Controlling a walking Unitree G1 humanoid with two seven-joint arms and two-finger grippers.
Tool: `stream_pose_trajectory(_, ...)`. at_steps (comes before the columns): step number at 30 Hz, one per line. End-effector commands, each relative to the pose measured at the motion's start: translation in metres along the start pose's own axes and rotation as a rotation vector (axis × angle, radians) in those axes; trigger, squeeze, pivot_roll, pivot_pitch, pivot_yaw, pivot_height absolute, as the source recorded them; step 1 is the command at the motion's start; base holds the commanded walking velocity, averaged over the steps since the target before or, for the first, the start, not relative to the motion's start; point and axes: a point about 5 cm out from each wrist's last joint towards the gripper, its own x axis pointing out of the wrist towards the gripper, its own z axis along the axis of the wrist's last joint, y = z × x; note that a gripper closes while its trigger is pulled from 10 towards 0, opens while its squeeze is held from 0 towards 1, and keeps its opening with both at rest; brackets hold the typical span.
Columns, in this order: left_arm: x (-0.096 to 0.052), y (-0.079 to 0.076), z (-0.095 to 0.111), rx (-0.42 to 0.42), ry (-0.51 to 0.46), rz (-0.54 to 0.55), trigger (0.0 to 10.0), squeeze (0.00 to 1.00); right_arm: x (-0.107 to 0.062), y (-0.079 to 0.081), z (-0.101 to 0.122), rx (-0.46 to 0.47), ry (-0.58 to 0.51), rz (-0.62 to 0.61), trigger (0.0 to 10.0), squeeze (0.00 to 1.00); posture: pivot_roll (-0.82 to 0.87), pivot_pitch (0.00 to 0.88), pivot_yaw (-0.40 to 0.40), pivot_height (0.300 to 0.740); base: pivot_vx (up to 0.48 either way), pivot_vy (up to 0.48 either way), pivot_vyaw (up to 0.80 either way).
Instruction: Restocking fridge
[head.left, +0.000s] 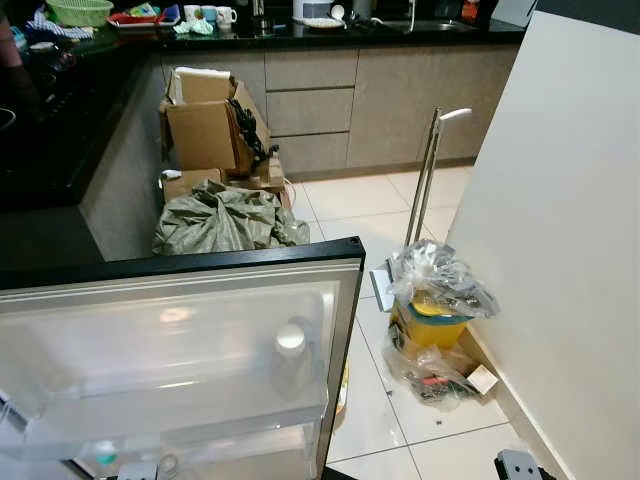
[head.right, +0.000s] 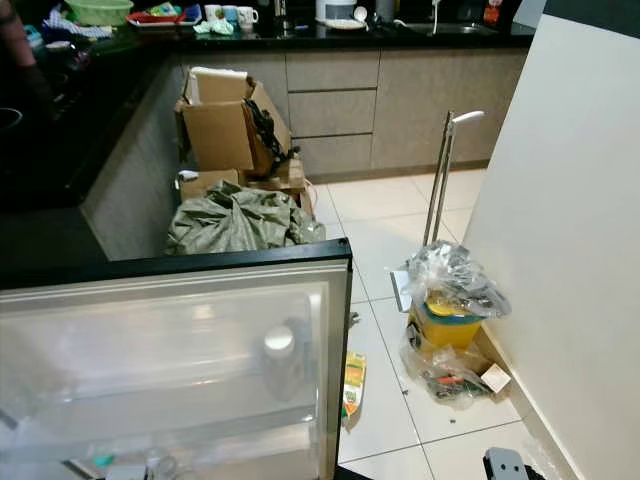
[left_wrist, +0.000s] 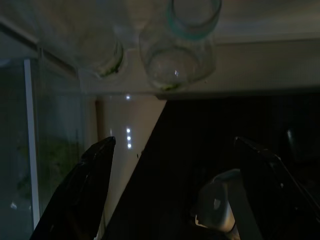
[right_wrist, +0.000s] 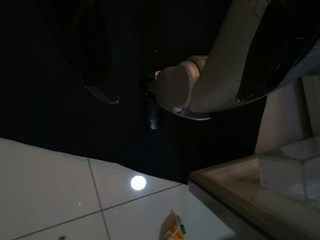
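I see my right gripper (right_wrist: 175, 82) with its two black fingers (right_wrist: 97, 75) spread apart, a pale cream part lying along one of them. Beyond them is white tiled floor (right_wrist: 55, 185), a small orange packet (right_wrist: 172, 231) lying on it, and a pale fridge edge (right_wrist: 235, 200).

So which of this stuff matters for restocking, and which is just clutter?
For the job:
fridge door
door shelf
bottle in it
jars

Lying about:
cardboard boxes
green bag
yellow bin
carton on the floor
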Motion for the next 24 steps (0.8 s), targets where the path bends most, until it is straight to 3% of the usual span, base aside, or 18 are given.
stream_pose_trajectory(1, -0.001, -0.004, -0.006, -0.022, 0.022, -0.021, 10.0, 0.00, 0.001, 0.003, -0.003, -0.007, 0.006, 0.013, 10.0, 0.00, -0.07, 0.038, -0.038, 0.740, 0.000, -0.472, 0.00)
stream_pose_trajectory(17, -0.003, -0.004, -0.011, -0.046, 0.041, -0.015, 10.0, 0.00, 0.004, 0.015, -0.015, -0.040, 0.060, 0.045, 10.0, 0.00, -0.07, 0.027, -0.040, 0.740, 0.000, -0.470, 0.00)
stream_pose_trajectory(24, -0.003, -0.001, -0.010, -0.059, 0.034, 0.003, 10.0, 0.00, 0.004, 0.018, -0.020, -0.051, 0.077, 0.059, 10.0, 0.00, -0.07, 0.029, -0.039, 0.740, 0.000, 0.000, 0.00)
